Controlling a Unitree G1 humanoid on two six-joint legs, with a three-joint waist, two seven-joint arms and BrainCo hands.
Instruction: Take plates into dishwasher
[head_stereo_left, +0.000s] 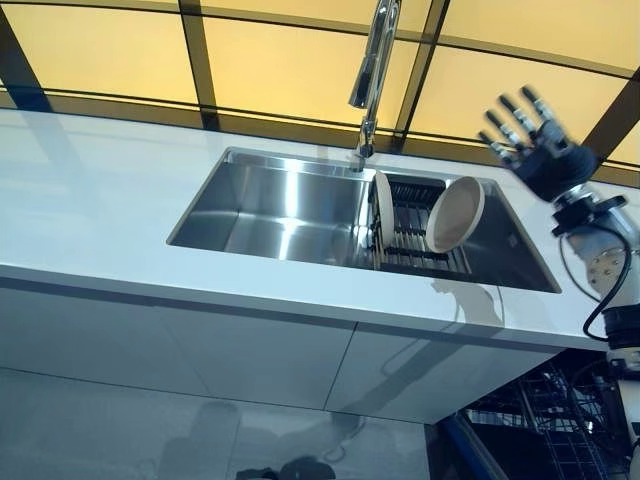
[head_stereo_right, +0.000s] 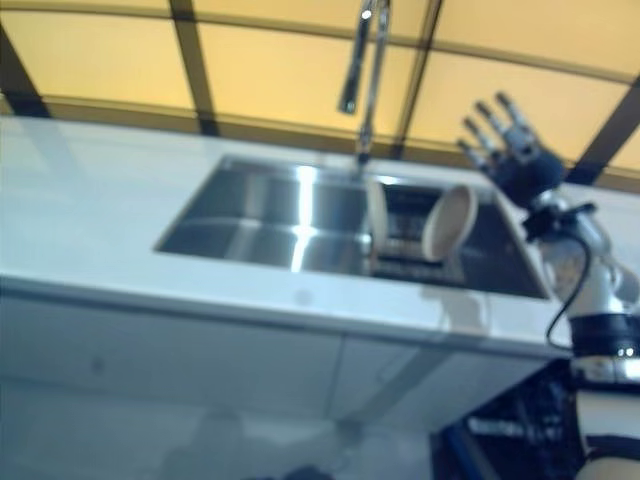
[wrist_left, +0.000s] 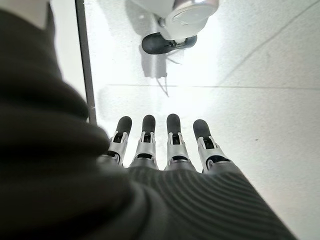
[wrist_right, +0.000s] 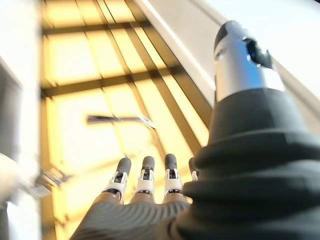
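The right hand hangs in the air with its fingers spread straight and apart, holding nothing. It sits at about two o'clock from the sink, above the counter, and points towards the window. My judgement is that it is moving away from the plates.

The left hand shows only in its own wrist view, fingers straight and side by side, empty, pointing down at the pale floor; it looks idle.

Two plates stand on edge in a dark rack set in the right half of the sink. The round plate leans at three o'clock, tilted towards the right hand and closest to it. The thin plate stands nearly upright at the rack's nine o'clock edge, seen edge-on.

The tap rises at twelve o'clock, just behind the thin plate, and could obstruct a lift from that side. The dishwasher basket shows at five o'clock, below the counter edge, so a plate must clear the sink wall and counter lip first.
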